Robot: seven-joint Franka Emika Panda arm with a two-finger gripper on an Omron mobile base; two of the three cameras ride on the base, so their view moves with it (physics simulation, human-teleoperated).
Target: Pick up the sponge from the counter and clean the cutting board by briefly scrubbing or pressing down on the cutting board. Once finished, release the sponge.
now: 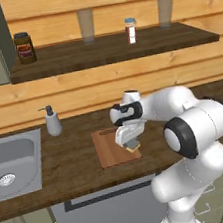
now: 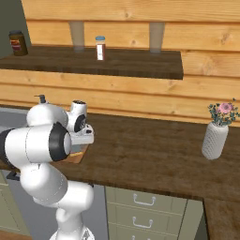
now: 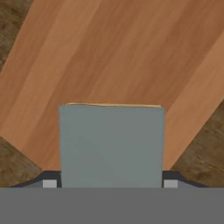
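The small flat sponge (image 3: pixel 111 146), grey-green scouring layer over yellow foam, is clamped between the 2 fingers of the white gripper (image 1: pixel 130 142) and sits on the near right corner of the reddish-brown wooden cutting board (image 1: pixel 109 151). The sponge likely handles as light, soft and compressible; its 2 side faces are the proper hold. The board looks rigid and smooth-grained.

Both base views look forward and down from behind the arm, left and right, sharing the counter (image 1: pixel 71 165), the wall shelf (image 2: pixel 117 63) and the cutting board (image 1: pixel 109 151). The hand view sits very close, apparently looking straight down onto the board.
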